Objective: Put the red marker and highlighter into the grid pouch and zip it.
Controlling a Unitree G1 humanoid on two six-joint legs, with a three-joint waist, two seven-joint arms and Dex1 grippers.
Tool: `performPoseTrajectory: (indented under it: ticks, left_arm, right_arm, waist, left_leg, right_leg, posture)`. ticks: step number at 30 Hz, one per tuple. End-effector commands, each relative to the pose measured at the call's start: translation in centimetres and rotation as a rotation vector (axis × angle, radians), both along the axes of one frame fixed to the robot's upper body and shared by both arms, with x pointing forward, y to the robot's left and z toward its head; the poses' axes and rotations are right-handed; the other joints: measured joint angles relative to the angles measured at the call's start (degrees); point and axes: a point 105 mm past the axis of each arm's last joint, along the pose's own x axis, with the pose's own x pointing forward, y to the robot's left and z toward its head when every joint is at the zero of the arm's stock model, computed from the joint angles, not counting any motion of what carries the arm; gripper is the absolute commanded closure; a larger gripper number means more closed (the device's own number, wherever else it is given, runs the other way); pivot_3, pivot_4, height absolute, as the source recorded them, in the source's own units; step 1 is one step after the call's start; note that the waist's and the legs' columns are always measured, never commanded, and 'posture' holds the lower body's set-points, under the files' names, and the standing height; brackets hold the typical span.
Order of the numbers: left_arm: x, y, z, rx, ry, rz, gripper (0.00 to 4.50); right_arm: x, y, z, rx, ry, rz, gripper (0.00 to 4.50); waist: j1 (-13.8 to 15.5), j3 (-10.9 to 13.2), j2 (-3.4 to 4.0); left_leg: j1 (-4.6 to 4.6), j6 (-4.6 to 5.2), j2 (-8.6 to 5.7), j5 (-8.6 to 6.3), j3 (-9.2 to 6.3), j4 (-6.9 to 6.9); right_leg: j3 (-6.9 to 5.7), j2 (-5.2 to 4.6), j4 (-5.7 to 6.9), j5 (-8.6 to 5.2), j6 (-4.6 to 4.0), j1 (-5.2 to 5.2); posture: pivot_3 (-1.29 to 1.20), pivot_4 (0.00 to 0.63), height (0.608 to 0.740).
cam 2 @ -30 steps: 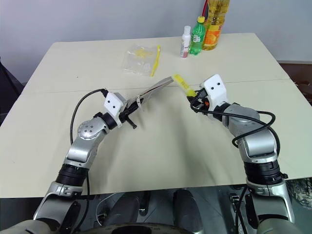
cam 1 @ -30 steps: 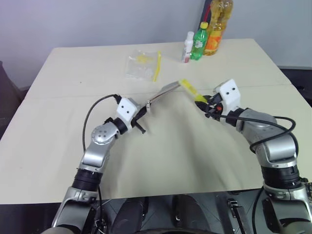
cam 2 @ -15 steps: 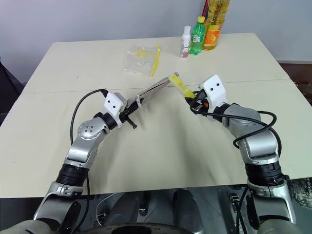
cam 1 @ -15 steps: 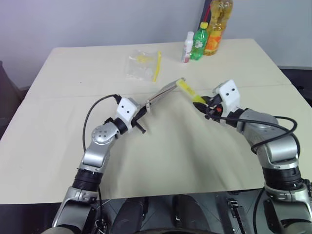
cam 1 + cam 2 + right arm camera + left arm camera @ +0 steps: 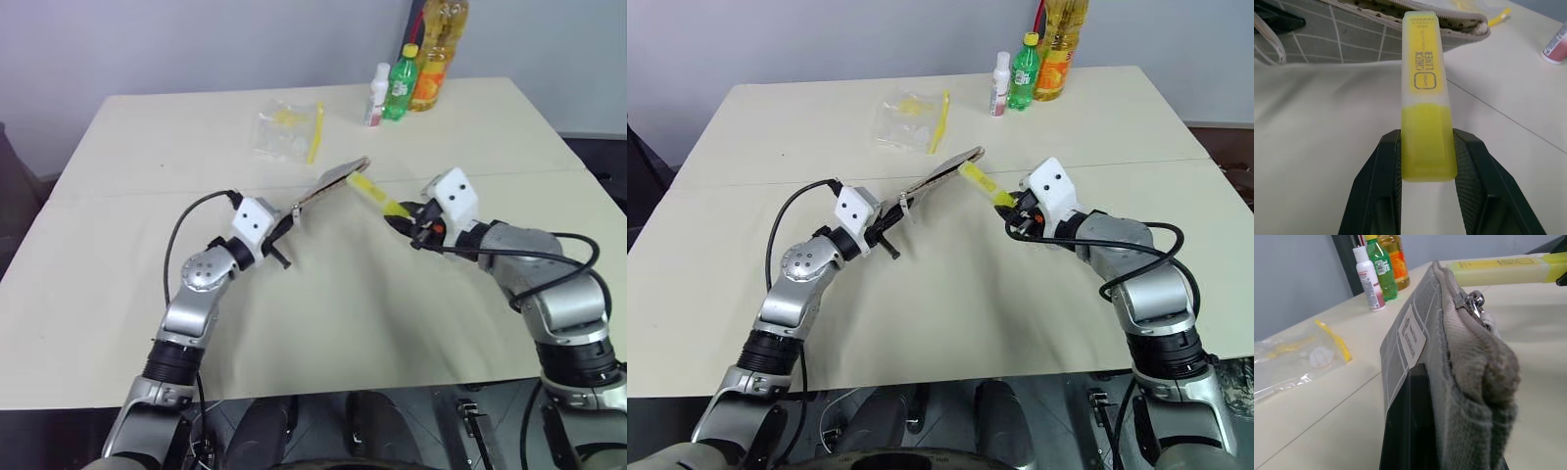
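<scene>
Your right gripper (image 5: pixel 1425 161) clamps the stiff, light highlighter (image 5: pixel 1425 93) by its tail. Your left gripper (image 5: pixel 277 238), closed, pinches the floppy pouch (image 5: pixel 328 183) by one end.

You are looking down on a pale beige table (image 5: pixel 118 294) with a faint seam running across its middle. Behind it stands a plain grey-blue wall (image 5: pixel 196 39), evenly lit, and a dark upright strip (image 5: pixel 1344 259) rises behind the table's far right corner. Dark floor (image 5: pixel 598 162) shows past the table's right edge, and a dark shape sits off its left edge.
</scene>
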Motion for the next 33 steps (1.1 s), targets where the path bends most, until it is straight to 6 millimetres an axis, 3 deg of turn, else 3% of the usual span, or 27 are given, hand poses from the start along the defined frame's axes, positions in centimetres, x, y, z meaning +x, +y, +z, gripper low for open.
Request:
performPoseTrajectory:
  ticks: [1,14,21,30,33]
  left_arm:
    - [-0.6,-0.6,1.7,0.014,-0.094,-0.046,4.50]
    - [-2.4,-1.9,0.4,0.190,-0.145,-0.229,4.50]
    - [-3.9,-2.6,-0.1,0.274,-0.166,-0.381,4.50]
    - [-5.1,-2.2,-0.7,0.334,-0.152,-0.494,4.50]
    - [-5.0,-2.0,-0.8,0.325,-0.140,-0.486,4.50]
  right_arm:
    - [-0.5,0.4,0.5,-0.060,-0.032,0.041,3.60]
    - [-1.7,1.9,0.4,-0.202,-0.054,0.194,3.60]
    - [-5.0,3.9,-1.0,-0.396,-0.045,0.491,3.60]
    - [-4.2,3.4,-0.7,-0.471,-0.078,0.499,3.60]
    - [-4.0,3.1,-0.2,-0.444,-0.081,0.475,2.14]
  waist:
    - [0.0,0.0,0.00]
    - [0.0,0.0,-0.01]
    - [0.0,0.0,-0.01]
    - [0.0,0.0,-0.01]
    - [0.0,0.0,-0.01]
  left_leg:
    - [0.00,0.00,0.00,0.00,0.00,0.00]
    - [-0.08,0.00,0.00,0.00,0.00,0.00]
    - [-0.10,0.00,0.00,-0.01,0.00,0.00]
    - [-0.11,0.00,0.01,-0.01,0.00,0.00]
    - [-0.15,0.00,0.01,-0.01,-0.01,0.02]
  right_leg:
    - [0.00,0.00,0.00,0.00,0.00,0.00]
    - [0.00,-0.02,-0.05,-0.09,-0.16,-0.05]
    - [-0.01,-0.03,-0.09,-0.10,-0.17,-0.08]
    - [-0.01,-0.05,-0.11,-0.12,-0.20,-0.09]
    - [-0.01,-0.05,-0.11,-0.11,-0.20,-0.10]
  posture:
    - [0.00,0.150,0.740]
    - [0.00,0.150,0.740]
    - [0.00,0.150,0.740]
    - [0.00,0.150,0.740]
    - [0.00,0.150,0.740]
